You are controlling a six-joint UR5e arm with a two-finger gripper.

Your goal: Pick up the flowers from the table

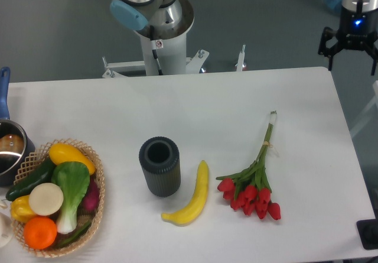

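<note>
Camera: flowers [253, 183] on table [195, 103], claw [351, 49] well apart, open.

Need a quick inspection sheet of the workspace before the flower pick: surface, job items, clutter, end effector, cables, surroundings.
Surface: white table, bare along a strip at the back.
Job's things: flowers lying flat right of centre, red buds toward the front edge, stems pointing back, apart from everything else.
Clutter: yellow banana just left of the flowers; dark cylindrical cup upright; wicker basket of vegetables at front left; pot at left edge.
Grippers: end effector off the table's back right corner, fingers spread, holding nothing.
Cables: a black one at the robot base, behind the table.
Surroundings: robot base behind the table; grey floor.
</note>
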